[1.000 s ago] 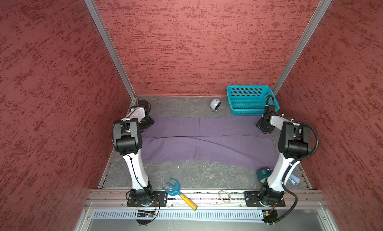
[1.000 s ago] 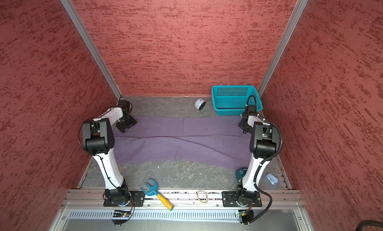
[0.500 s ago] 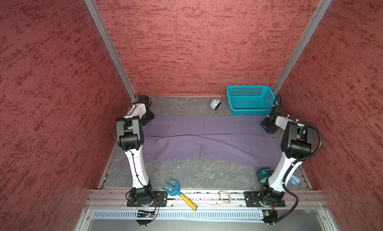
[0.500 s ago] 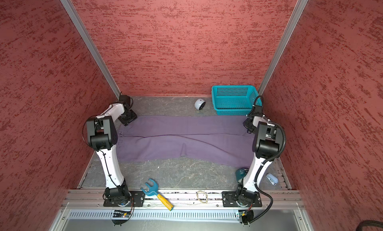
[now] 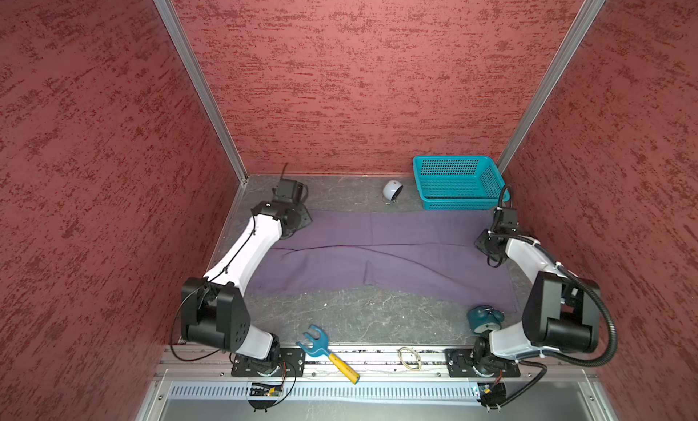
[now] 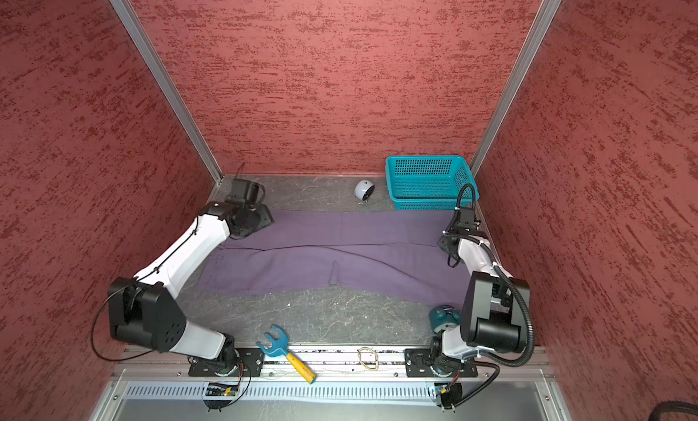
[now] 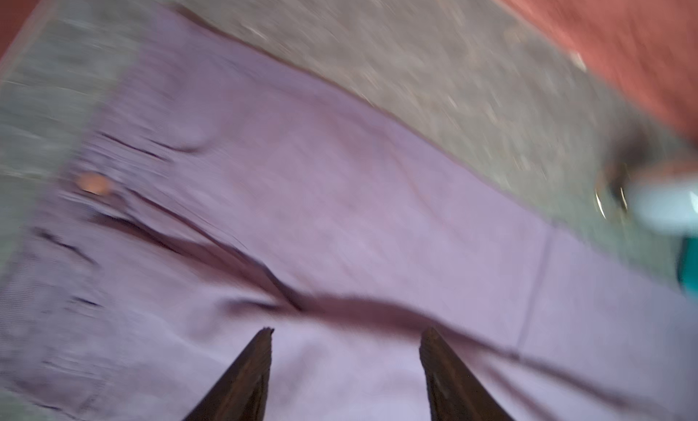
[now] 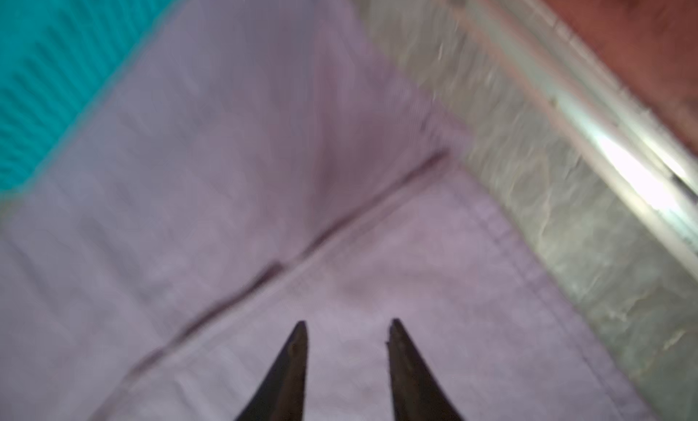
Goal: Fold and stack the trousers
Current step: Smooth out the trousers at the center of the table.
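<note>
While one pair of trousers [image 5: 377,256] lies flat mid-frame, left hand [image 7: 348,330] gapes wide, empty; right hand [image 8: 348,321] narrower, empty; one basket [image 5: 457,203] upper right.

No lettering, label, brand, number or sign is reading clearly in any of the views. A small round orange-tan spot [image 7: 93,183] on the muted purple soft cloth trousers [image 7: 340,196] is showing in the left wrist view, but it is blurring too much to tell whether it is carrying any mark.
</note>
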Motion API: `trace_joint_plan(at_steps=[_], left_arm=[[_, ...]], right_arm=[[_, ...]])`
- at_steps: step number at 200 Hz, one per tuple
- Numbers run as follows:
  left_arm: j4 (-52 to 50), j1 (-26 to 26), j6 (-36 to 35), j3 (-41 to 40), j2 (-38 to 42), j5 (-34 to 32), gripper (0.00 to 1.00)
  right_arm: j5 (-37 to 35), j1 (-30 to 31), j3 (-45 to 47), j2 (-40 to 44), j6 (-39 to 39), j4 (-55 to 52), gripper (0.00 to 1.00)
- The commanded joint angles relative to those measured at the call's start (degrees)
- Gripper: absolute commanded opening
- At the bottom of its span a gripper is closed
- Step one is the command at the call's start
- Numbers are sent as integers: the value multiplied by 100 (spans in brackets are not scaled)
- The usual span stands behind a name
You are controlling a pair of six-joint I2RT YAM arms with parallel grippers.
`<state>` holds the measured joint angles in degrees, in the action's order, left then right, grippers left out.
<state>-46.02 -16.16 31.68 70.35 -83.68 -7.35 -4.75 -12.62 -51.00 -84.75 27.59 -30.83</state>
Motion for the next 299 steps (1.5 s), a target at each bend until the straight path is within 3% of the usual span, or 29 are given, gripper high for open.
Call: trace_joint_plan(at_steps=[1, 35, 58, 131, 148, 182, 199, 263, 286, 299], left_arm=[[29, -822, -279, -459, 120, 485, 64], [213, -2359, -623, -644, -76, 132, 74], [359, -3019, -836, -565, -497, 196, 76], [489, -3554, -813, -89, -1954, 489, 71], [456, -3580, -745, -15, -2119, 545, 57], [194, -3764, -712, -21, -2214, 600, 13], [-82, -3853, -672, -30, -2167, 596, 0], [-1188, -4421, -498, -90, -1840, 1227, 0], [-1216, -4420, -383, -173, -1953, 1228, 42], [-1270, -4318, -375, -78, -1908, 1192, 57]], right_arm=[[106, -3, 227, 196, -105, -27, 33], [330, -3, 288, 466, -107, -28, 34], [405, -3, 293, 514, -140, -77, 36], [212, -3, 320, 707, -278, -205, 39], [233, -3, 287, 690, -281, -191, 39], [315, -2, 241, 555, -254, -99, 39], [343, -3, 222, 504, -246, -68, 40], [282, -3, 162, 398, -243, -27, 40], [291, -3, 199, 398, -237, -7, 41], [240, -3, 213, 407, -246, -12, 42]])
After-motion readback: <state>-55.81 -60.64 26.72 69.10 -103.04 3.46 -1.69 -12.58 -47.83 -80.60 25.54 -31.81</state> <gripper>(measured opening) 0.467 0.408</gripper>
